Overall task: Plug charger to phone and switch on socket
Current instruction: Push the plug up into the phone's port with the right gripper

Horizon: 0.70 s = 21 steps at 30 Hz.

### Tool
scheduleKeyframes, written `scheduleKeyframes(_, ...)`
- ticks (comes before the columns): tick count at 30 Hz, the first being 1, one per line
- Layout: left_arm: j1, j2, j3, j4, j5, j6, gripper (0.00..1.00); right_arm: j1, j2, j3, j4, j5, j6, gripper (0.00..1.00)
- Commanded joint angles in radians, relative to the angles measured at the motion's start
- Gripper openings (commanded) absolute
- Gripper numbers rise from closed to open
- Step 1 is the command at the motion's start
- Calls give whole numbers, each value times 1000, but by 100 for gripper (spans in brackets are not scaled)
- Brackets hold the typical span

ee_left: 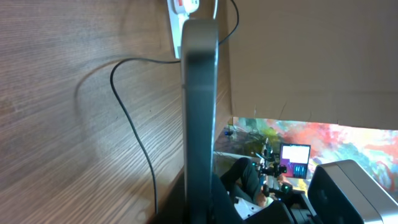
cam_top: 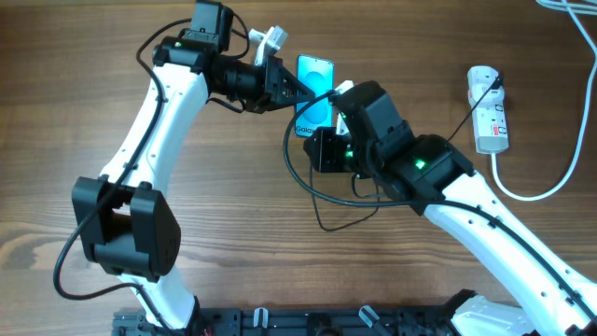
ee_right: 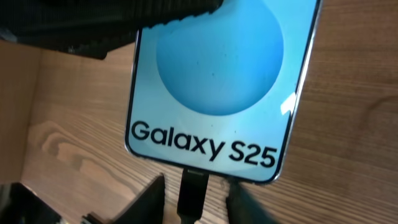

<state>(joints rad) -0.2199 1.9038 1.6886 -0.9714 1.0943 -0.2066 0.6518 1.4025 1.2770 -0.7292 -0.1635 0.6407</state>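
My left gripper (cam_top: 300, 89) is shut on the phone (cam_top: 317, 73) and holds it tilted above the table; in the left wrist view the phone (ee_left: 199, 93) stands edge-on between the fingers (ee_left: 200, 208). In the right wrist view the "Galaxy S25" edge of the phone (ee_right: 217, 74) meets the black connector tip of the charger (ee_right: 194, 183). My right gripper (ee_right: 199, 204) is open, with a gap on each side of the connector. The charger cable (cam_top: 288, 159) loops over the table. The white socket (cam_top: 489, 112) lies at the far right, also seen in the left wrist view (ee_left: 183, 7).
A black plug (cam_top: 492, 84) sits in the socket's far end. The thicker white cable (cam_top: 569, 168) curves along the right edge of the table. My right arm (cam_top: 438, 173) crosses the table's middle, over part of the black cable loop.
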Motion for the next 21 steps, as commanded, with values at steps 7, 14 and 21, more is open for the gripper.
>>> scheduleKeyframes(7, 17, -26, 13, -13, -87, 16, 4, -8, 4, 22, -121, -21, -12, 88)
scheduleKeyframes(14, -2, -11, 7, -86, -264, 16, 4, -8, 4, 22, -188, -129, -14, 100)
scheduleKeyframes(21, -31, -5, -61, -61, -333, 16, 4, -8, 4, 22, -196, -175, -58, 100)
